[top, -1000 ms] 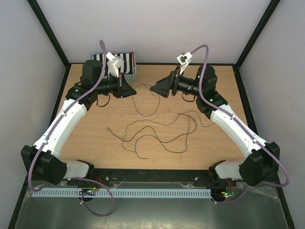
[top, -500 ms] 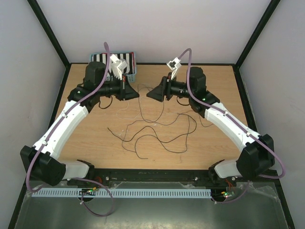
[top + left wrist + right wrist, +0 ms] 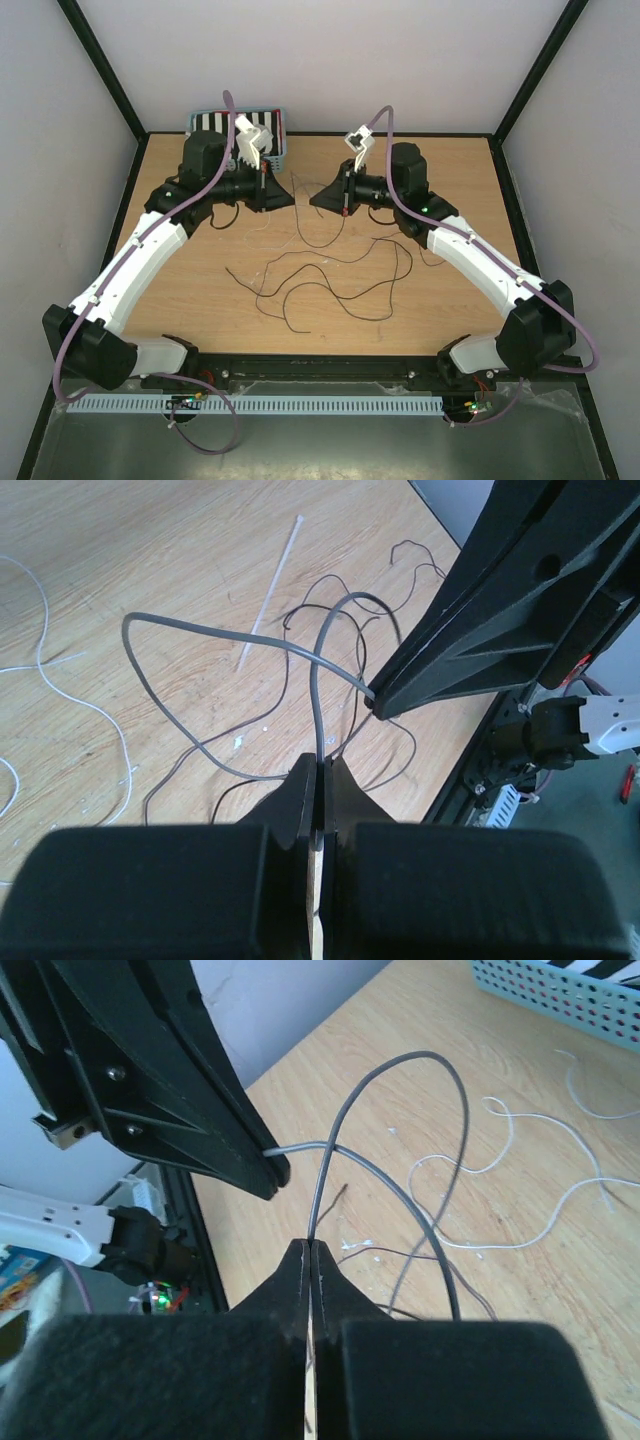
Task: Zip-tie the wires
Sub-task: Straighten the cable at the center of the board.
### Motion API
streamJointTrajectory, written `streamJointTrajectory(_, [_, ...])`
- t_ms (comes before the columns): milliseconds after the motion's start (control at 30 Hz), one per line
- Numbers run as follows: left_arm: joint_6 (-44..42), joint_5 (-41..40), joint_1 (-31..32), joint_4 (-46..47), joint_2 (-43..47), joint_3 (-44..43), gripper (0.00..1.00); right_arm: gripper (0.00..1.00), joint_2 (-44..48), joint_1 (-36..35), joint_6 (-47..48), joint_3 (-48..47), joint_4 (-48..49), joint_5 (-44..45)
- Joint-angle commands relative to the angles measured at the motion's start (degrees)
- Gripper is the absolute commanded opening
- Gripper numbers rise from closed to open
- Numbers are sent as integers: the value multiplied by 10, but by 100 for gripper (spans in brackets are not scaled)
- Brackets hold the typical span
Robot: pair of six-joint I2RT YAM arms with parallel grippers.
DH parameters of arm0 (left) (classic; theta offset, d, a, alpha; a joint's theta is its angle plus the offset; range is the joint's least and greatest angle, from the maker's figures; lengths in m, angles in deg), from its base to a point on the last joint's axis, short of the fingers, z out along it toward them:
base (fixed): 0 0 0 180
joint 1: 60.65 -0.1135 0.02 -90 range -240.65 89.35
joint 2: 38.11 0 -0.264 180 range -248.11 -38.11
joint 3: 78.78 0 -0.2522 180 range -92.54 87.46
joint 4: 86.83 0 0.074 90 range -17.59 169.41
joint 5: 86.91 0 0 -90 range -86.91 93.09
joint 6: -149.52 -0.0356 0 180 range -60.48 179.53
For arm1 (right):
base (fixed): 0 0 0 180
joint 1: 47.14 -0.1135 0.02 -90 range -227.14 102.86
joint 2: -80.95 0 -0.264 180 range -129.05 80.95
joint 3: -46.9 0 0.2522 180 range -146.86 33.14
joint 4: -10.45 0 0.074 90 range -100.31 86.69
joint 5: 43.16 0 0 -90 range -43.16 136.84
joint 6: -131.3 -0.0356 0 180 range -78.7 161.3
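Observation:
Over the back of the table my two grippers face each other with a small gap between the tips. My left gripper [image 3: 289,200] [image 3: 320,766] is shut on one end of a grey wire [image 3: 317,695] that arches up in a loop. The same wire [image 3: 452,1095] runs down into my right gripper [image 3: 314,203] [image 3: 311,1246], which is shut on it. In the right wrist view the wire's other end sits at the left gripper's tip [image 3: 272,1172]. Several dark wires [image 3: 330,285] curl on the wooden table below, with pale white ones [image 3: 520,1165] beside them.
A light blue basket [image 3: 276,152] with a striped cloth stands at the back, behind the left arm. A white zip tie [image 3: 272,588] lies flat on the wood. Grey walls enclose the table on three sides.
My right arm has moved down a little, close to the left gripper, and its jaws have closed on the grey wire. The left gripper has shifted slightly right and stayed shut.

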Motion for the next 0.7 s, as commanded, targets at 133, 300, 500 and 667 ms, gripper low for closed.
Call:
streamJointTrajectory(133, [-11,-19,2,5,23,13,0,0,20,-3,47,-13,-49,64])
streamJointTrajectory(300, [-12,6,0,-7,23,40,0,0,46,-3,53,-33,-61,125])
streamJointTrajectory(500, [-1,85,6,-6,31,92,0,0,62,2,94,-71,-108,241])
streamJointTrajectory(667, [8,55,-1,-15,75,141,0,0,89,39,121,-78,-170,354])
